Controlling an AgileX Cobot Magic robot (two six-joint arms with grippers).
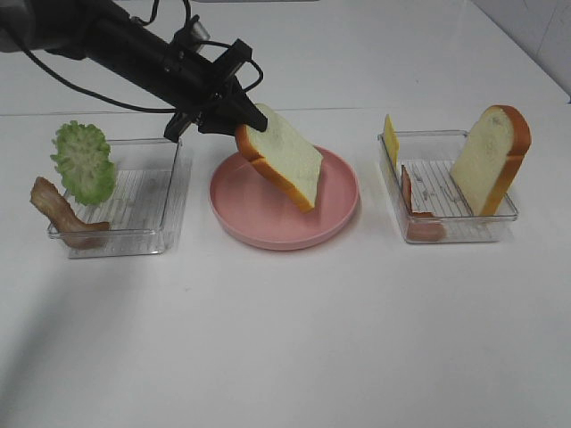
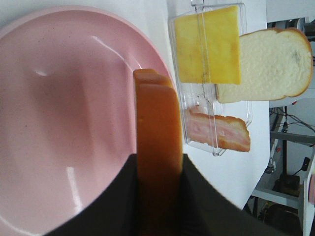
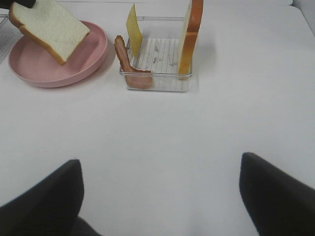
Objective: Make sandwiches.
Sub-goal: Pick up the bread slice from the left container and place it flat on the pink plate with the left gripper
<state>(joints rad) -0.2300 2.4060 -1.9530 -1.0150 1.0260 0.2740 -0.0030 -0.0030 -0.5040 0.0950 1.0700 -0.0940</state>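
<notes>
The left arm [image 1: 116, 45] is matte black: a thick rounded tube that narrows into a blocky wrist with angular brackets. Thin black cables [image 1: 89, 96] sag under it toward seven o'clock, and others arch over the wrist at twelve. The left gripper [image 1: 252, 119] is black as well. The right gripper [image 3: 160, 160] has two broad, dark fingers [image 3: 44, 206] with rounded tips.

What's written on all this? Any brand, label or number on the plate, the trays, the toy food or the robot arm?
None: no word, number or sign can be read in any view.
Pink plate: plain, no mark.
Left tray and right tray: only moulded ridges on the floor, no lettering.
Bread slice held in the left gripper: no print.
The left gripper: plain black, no label showing.
</notes>
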